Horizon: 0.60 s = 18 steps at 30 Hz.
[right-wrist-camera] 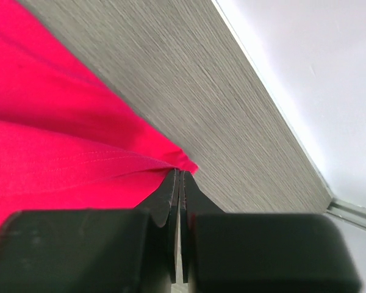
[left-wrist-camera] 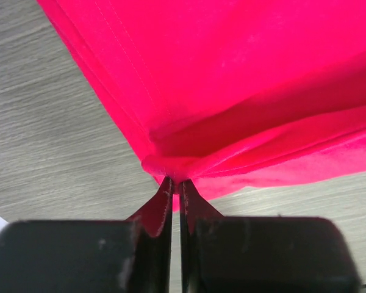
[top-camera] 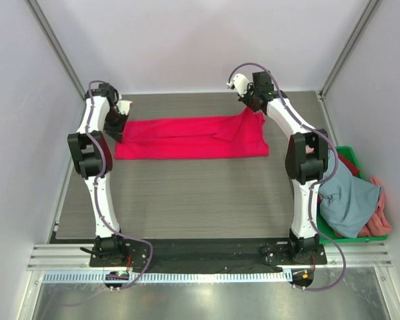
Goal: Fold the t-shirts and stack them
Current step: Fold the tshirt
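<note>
Crimson t-shirt lies spread on the table, well apart from the green crate. Left gripper pinches its end farthest from the crate. Right gripper pinches the crate-side corner. Cloth judged light and limp, so grip the hems.

left jaws: pinched together on crimson t-shirt fold | wood-grain table below cloth

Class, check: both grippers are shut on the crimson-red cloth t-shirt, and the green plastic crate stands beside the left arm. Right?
No: the green plastic crate stands beside the right arm, per the top external view. Left gripper and right gripper are shut on the crimson-red cloth t-shirt.
</note>
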Each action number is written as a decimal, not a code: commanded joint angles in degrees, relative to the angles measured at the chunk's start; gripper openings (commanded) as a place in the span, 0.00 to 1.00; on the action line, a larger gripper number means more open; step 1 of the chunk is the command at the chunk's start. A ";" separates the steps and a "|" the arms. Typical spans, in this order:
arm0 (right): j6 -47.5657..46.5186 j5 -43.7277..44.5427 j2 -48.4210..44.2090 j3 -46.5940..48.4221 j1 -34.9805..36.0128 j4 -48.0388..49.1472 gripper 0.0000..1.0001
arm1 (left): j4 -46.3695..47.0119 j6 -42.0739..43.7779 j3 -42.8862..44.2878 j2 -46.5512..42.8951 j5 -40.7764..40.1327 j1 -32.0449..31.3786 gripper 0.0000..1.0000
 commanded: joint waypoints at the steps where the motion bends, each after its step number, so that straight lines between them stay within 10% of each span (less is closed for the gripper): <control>1: 2.66 1.64 1.78 5.20 -0.12 2.07 0.06 | 0.14 -1.33 1.84 0.88 -2.02 0.35 0.08; 3: 6.07 4.35 3.10 8.35 -0.03 2.16 0.29 | 0.93 -2.82 1.84 0.89 -3.60 0.35 0.21; 7: 9.87 5.51 0.49 10.22 0.23 1.99 0.42 | 5.41 -4.94 -1.48 -4.46 -3.17 0.35 0.62; 9: 9.53 4.55 -1.98 5.94 1.01 2.08 0.43 | 9.52 -5.38 -4.12 -9.56 -0.72 0.27 0.64; 18: 4.96 -14.69 -3.84 -3.24 3.92 -12.15 0.47 | 10.16 -3.36 -14.59 -9.23 6.24 -2.64 0.15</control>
